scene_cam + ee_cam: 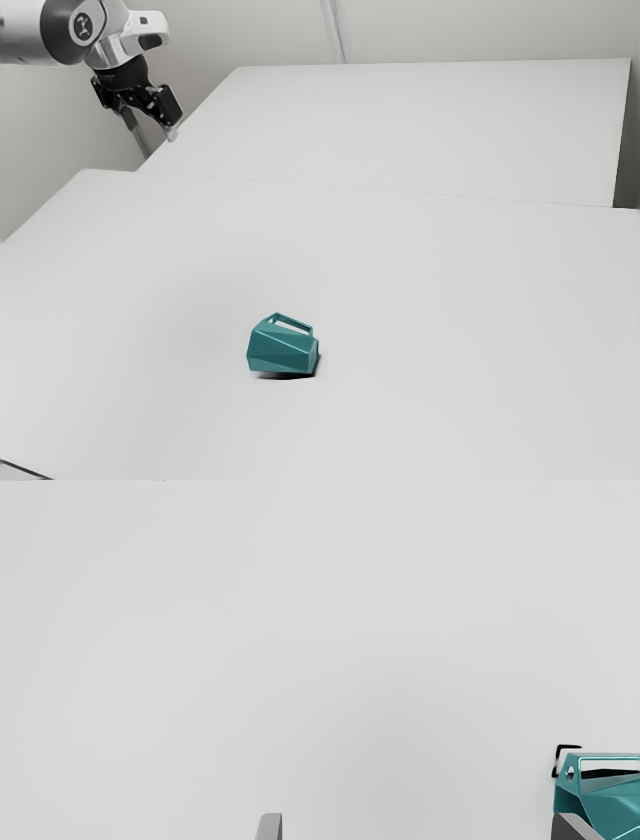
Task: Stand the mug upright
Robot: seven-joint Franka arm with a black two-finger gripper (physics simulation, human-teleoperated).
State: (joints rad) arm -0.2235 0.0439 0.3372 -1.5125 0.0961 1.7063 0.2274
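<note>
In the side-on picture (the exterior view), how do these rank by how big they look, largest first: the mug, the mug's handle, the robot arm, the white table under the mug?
1. White table
2. Robot arm, the part in view
3. Mug
4. Mug's handle

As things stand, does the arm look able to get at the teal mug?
Probably yes: the gripper is open and nothing visible stands around the mug, which lies tipped over, though the arm must still travel to it.
</note>
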